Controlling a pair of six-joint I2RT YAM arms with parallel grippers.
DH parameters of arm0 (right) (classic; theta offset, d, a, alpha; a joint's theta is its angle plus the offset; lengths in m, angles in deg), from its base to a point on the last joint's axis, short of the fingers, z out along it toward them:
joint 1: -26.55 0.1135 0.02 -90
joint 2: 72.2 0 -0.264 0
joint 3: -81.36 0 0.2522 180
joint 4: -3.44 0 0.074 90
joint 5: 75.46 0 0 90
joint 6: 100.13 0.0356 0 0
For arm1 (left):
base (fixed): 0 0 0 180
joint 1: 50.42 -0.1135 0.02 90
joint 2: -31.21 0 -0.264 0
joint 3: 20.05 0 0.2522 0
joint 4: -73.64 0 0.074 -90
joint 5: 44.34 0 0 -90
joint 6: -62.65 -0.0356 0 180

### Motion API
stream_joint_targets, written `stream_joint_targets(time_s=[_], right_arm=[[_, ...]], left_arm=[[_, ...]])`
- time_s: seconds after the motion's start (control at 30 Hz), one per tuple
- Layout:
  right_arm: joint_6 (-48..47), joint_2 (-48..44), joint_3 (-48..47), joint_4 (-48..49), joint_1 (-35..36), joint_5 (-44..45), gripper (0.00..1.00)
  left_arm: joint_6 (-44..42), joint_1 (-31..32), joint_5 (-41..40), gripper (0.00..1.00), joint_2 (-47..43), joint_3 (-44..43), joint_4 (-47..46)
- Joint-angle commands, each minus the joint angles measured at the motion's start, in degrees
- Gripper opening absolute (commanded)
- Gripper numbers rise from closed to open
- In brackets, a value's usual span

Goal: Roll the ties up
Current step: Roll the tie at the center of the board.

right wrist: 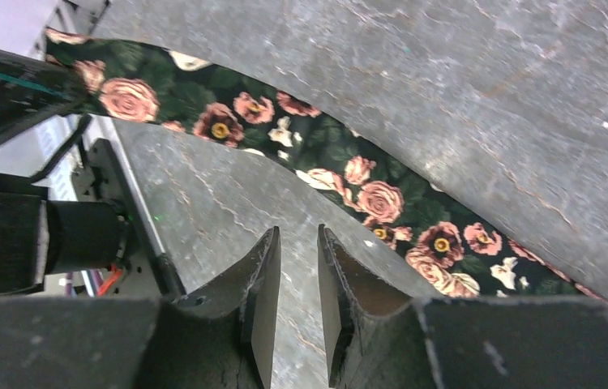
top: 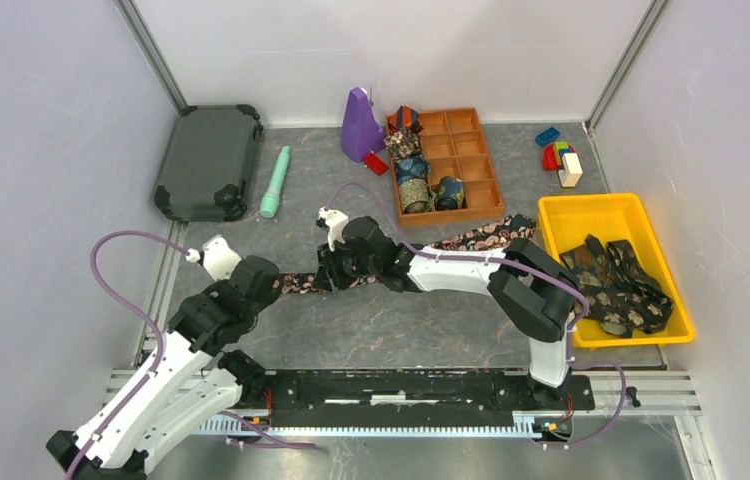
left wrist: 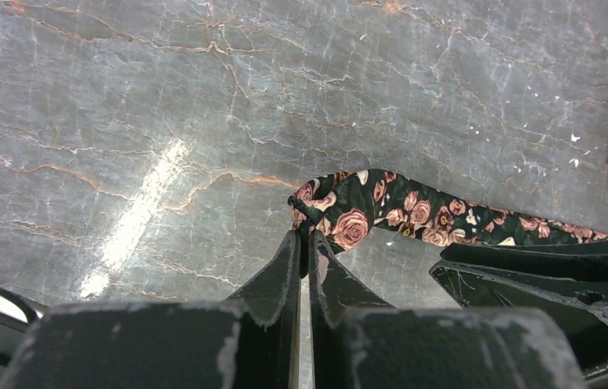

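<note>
No readable text, no labels, brands, numbers or signs on anything in view

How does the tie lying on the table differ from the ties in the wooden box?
The tie on the table lies stretched as a flat strip; the ties in the wooden box are rolled. The left claw pinches the table tie's end; nothing touches the boxed ties. All are dark patterned fabric.
</note>
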Motion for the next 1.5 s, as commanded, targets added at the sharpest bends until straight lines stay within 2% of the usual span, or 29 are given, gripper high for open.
stream_joint_targets(time_s=[0.0,0.2,0.63,1.07,1.47], right_arm=[[4.0,1.47,-2.5,6.99,0.77,-2.26,0.29],[7.89,4.34,-3.57,12.09,1.37,-4.38,0.27],[13.4,15.59,-13.02,17.22,2.57,-8.35,0.23],[14.62,22.96,-17.4,20.43,3.47,-9.69,0.22],[10.47,15.77,-12.25,16.92,1.65,-6.52,0.22]], left_arm=[[-1.95,-0.27,-2.96,0.02,2.62,-2.14,1.8],[-1.87,-0.26,-1.62,0.02,4.23,0.2,-0.66],[-2.94,-0.27,-1.6,0.02,5.94,1.93,-3.45],[-4.39,-0.44,-1.84,0.02,9.03,2.0,-5.28],[-5.1,-0.62,-2.78,0.02,12.38,1.89,-6.66]])
